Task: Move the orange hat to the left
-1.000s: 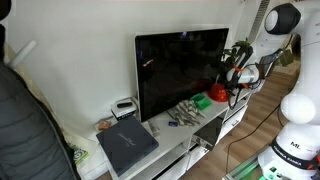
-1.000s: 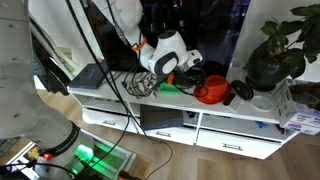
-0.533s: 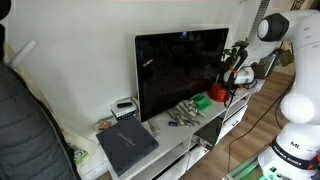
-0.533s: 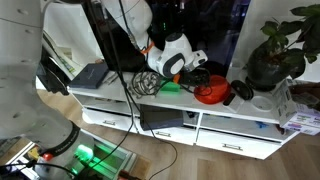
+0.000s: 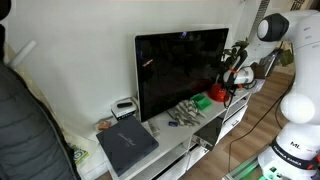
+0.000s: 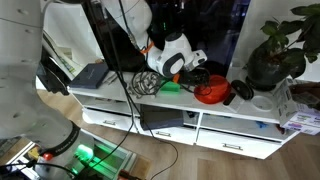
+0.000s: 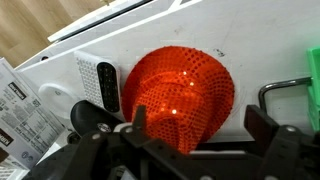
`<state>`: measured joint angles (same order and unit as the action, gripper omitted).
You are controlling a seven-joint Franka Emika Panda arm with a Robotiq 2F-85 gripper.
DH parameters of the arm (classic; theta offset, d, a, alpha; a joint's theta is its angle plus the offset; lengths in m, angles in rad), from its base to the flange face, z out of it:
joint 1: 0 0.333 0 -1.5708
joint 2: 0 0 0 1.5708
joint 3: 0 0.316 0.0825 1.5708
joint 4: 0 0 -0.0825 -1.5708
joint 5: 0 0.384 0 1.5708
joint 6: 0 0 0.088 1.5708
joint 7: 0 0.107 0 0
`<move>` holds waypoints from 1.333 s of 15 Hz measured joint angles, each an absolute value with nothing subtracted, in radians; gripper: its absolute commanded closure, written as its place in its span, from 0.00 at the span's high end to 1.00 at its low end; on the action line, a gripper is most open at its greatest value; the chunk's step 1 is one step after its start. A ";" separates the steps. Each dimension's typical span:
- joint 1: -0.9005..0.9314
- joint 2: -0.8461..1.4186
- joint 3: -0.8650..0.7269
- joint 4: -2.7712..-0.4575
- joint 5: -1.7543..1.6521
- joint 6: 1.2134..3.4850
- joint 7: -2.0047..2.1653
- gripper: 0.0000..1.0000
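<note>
Right now poised over the orange hat (image 7: 185, 88), gripper (image 7: 176, 128) spread wide, one finger off to each side of the crown, clamped on nothing. Height above the fabric: cannot tell.

Reading the wrist view left to right:
- A printed cardboard box at the left edge of the white desk (image 7: 250, 35).
- Just beside it a white perforated box (image 7: 98, 80), close against the hat's brim; touching or not, cannot tell.
- Then the hat itself, dome up.
- Then a bent loop of cable.
- Last, a green object (image 7: 313, 75) cut off by the frame.

Seen in both exterior views, same hat (image 5: 218, 94) (image 6: 211, 93) lying toward one end of the desk, in front of the television (image 5: 180, 75), with the green object (image 6: 170, 87) on one side and a potted plant (image 6: 270, 55) near the far corner on the other.

Likely trouble from here:
- Soft crown folding under a shallow pinch, then slipping out on the lift.
- Fingers closing on brim only, leaving the hat dangling lopsided.
- Low carry across the desk, dragging the brim into a neighbour and shoving it along.
- Finger clipping the cable on the way down, given so wide a spread.

Safer, probably: deep grasp on the dome, clear lift before any sideways travel.
</note>
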<state>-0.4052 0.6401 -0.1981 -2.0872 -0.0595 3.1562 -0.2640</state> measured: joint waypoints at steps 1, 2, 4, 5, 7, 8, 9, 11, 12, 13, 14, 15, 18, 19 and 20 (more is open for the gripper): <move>-0.404 0.642 -0.194 -2.083 -0.060 3.156 -0.260 1.00; -0.402 0.645 -0.188 -2.078 -0.060 3.156 -0.255 1.00; -0.393 0.658 -0.183 -2.061 -0.059 3.157 -0.242 1.00; -0.384 0.669 -0.186 -2.048 -0.059 3.157 -0.231 1.00; -0.365 0.700 -0.199 -2.015 -0.059 3.157 -0.210 1.00; -0.356 0.718 -0.207 -1.997 -0.059 3.158 -0.200 1.00; -0.350 0.737 -0.215 -1.978 -0.059 3.160 -0.192 1.00; -0.346 0.775 -0.222 -1.939 -0.059 3.178 -0.182 1.00; -0.346 0.794 -0.224 -1.920 -0.059 3.188 -0.178 1.00; -0.346 0.813 -0.226 -1.901 -0.059 3.202 -0.175 1.00; -0.346 0.831 -0.227 -1.882 -0.059 3.217 -0.171 1.00; -0.348 0.849 -0.227 -1.864 -0.059 3.230 -0.166 1.00; -0.352 0.897 -0.227 -1.815 -0.059 3.264 -0.151 1.00; -0.352 0.911 -0.227 -1.800 -0.058 3.270 -0.146 0.94; -0.353 0.925 -0.227 -1.786 -0.058 3.276 -0.140 0.85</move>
